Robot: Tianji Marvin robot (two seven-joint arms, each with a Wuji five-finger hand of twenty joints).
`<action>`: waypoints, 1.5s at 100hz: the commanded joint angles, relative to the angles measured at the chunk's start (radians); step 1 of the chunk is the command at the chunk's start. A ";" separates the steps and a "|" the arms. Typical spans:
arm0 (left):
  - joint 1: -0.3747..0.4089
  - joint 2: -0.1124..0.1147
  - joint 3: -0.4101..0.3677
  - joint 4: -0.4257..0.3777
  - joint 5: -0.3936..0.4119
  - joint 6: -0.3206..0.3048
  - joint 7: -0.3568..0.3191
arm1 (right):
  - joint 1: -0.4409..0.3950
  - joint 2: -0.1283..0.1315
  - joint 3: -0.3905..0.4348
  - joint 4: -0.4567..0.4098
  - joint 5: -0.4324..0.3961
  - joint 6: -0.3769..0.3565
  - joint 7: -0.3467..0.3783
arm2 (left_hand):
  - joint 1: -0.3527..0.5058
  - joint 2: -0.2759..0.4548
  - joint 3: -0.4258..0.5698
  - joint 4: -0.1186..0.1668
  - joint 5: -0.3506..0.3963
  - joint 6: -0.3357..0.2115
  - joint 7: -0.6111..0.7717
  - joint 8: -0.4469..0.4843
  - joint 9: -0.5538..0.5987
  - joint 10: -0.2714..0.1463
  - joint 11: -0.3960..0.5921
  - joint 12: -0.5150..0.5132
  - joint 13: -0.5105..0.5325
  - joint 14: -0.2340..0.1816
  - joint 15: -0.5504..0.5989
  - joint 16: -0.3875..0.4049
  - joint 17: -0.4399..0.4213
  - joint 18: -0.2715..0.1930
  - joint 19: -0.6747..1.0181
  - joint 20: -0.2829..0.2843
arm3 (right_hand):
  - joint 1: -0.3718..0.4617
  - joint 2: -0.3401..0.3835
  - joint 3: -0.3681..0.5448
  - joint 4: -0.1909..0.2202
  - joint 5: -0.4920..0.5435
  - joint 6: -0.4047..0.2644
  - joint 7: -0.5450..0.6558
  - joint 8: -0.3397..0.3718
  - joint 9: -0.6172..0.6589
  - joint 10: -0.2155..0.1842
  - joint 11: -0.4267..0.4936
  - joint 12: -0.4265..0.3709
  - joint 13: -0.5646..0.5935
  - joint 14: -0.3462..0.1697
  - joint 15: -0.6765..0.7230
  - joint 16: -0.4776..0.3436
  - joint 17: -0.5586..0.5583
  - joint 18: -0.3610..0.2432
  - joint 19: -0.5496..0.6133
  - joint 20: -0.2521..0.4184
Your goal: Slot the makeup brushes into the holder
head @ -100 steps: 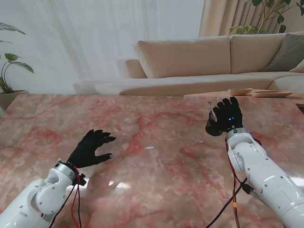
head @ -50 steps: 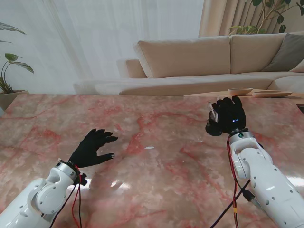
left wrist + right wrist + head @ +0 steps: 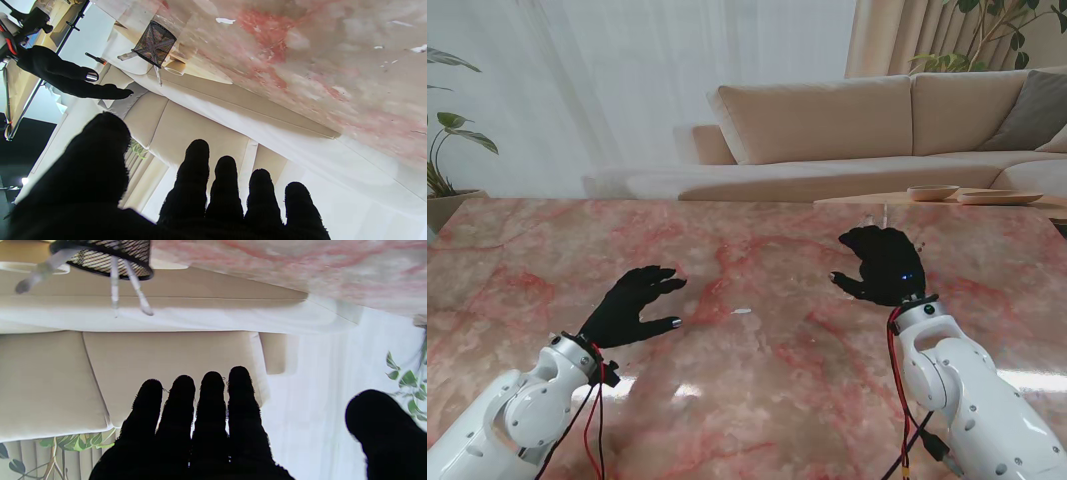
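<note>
In the right wrist view a black mesh holder [image 3: 103, 255] stands on the pink marble table [image 3: 757, 380] with three pale makeup brushes [image 3: 114, 283] in it. The left wrist view shows the same holder [image 3: 154, 43] with a brush [image 3: 158, 75] sticking out. From the stand, my right hand [image 3: 882, 265] hides the holder; only a thin brush tip [image 3: 885, 214] shows past the fingers. That hand is open with its fingers spread and holds nothing. My left hand [image 3: 634, 305] hovers open over the table's left part, far from the holder.
A small white speck [image 3: 742, 311] lies on the table between my hands. A beige sofa [image 3: 827, 120] runs beyond the table's far edge. A wooden side table with shallow bowls [image 3: 932, 192] stands at the far right, and a plant [image 3: 447, 150] at the far left.
My right hand, which was shut on a brush over the holder, has opened and moved back toward me and to the left. The left hand has drifted slightly forward and right.
</note>
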 commanded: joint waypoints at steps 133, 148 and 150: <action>-0.015 -0.024 0.100 -0.022 -0.050 -0.024 0.082 | -0.151 -0.070 -0.046 -0.030 0.430 -0.351 0.038 | -0.036 0.255 -0.446 0.062 -0.060 0.032 -0.048 -0.031 -0.070 -0.019 -0.018 -0.016 0.020 -0.007 0.011 -0.036 0.029 -0.088 0.400 -0.151 | -0.140 0.131 -0.059 0.066 -0.110 0.081 -0.066 -0.116 -0.081 0.079 -0.131 -0.109 -0.061 0.037 -0.073 -0.107 -0.004 -0.013 -0.020 -0.174; -0.015 -0.025 0.107 -0.020 -0.057 -0.017 0.081 | -0.160 -0.074 -0.033 -0.042 0.441 -0.363 0.029 | -0.031 0.251 -0.444 0.063 -0.058 0.037 -0.046 -0.030 -0.069 -0.013 -0.018 -0.016 0.022 -0.004 0.012 -0.035 0.025 -0.088 0.411 -0.148 | -0.159 0.160 -0.083 0.056 -0.111 0.084 -0.068 -0.115 -0.081 0.079 -0.130 -0.109 -0.058 0.042 -0.070 -0.106 0.000 -0.009 -0.016 -0.172; -0.014 -0.025 0.108 -0.021 -0.057 -0.016 0.081 | -0.161 -0.074 -0.031 -0.044 0.441 -0.364 0.029 | -0.031 0.251 -0.443 0.063 -0.058 0.037 -0.046 -0.030 -0.069 -0.013 -0.018 -0.016 0.021 -0.005 0.012 -0.035 0.025 -0.088 0.411 -0.148 | -0.161 0.163 -0.085 0.055 -0.111 0.083 -0.068 -0.115 -0.081 0.079 -0.130 -0.109 -0.058 0.042 -0.070 -0.106 0.000 -0.009 -0.015 -0.172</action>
